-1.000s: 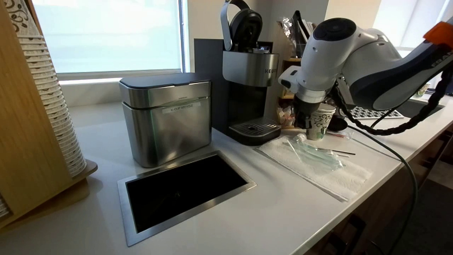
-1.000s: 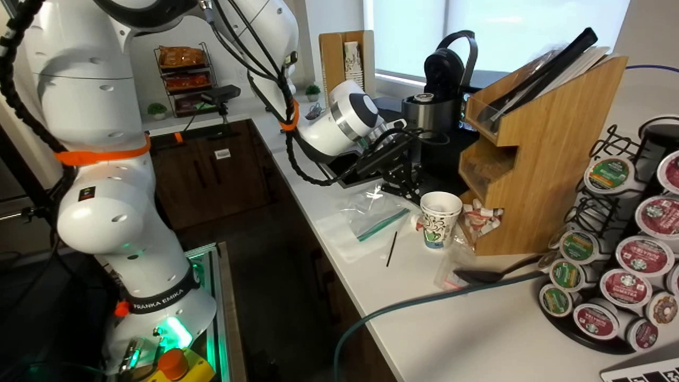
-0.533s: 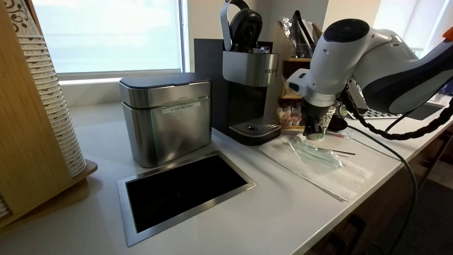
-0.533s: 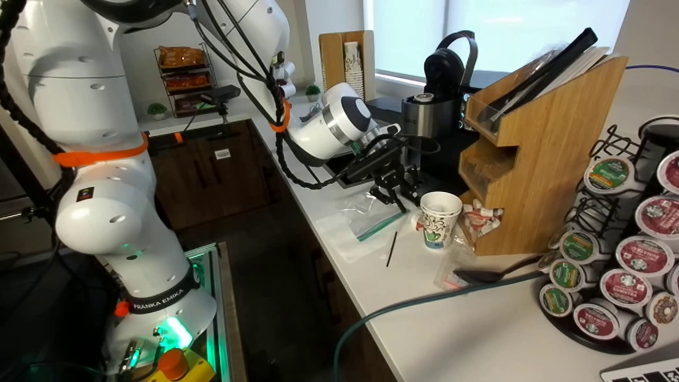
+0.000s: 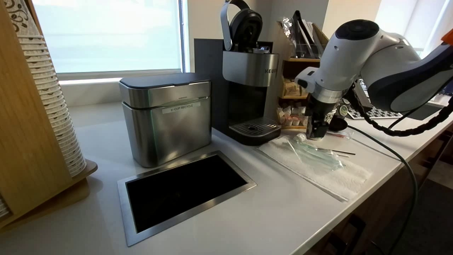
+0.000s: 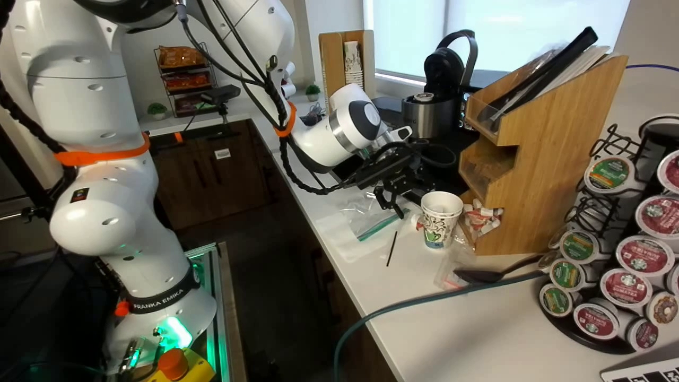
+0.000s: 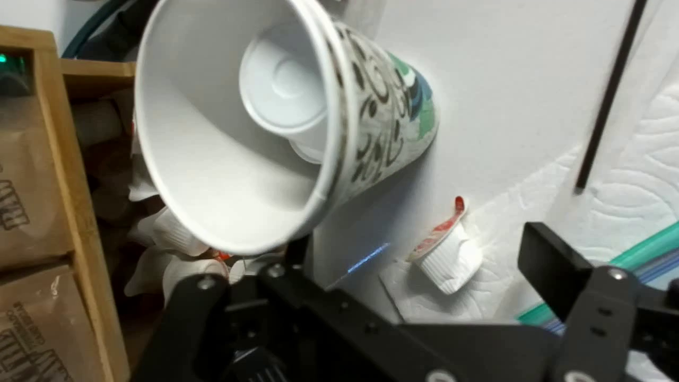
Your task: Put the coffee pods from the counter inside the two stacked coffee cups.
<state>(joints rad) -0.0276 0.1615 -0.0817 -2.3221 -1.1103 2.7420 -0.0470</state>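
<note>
In the wrist view the hand [image 7: 423,257] stands wide, low in the frame, one red-lidded coffee pod [image 7: 450,259] showing between its jaws, right of centre. Two nested coffee cups [image 7: 374,116], upper left, contain at least two white pods [image 7: 286,79]. A wooden organizer [image 7: 80,223], far left, holds others, too jumbled to count.

Arm [image 5: 385,67] bent, wrist [image 6: 350,124] tilted downward, jaws spread wide
</note>
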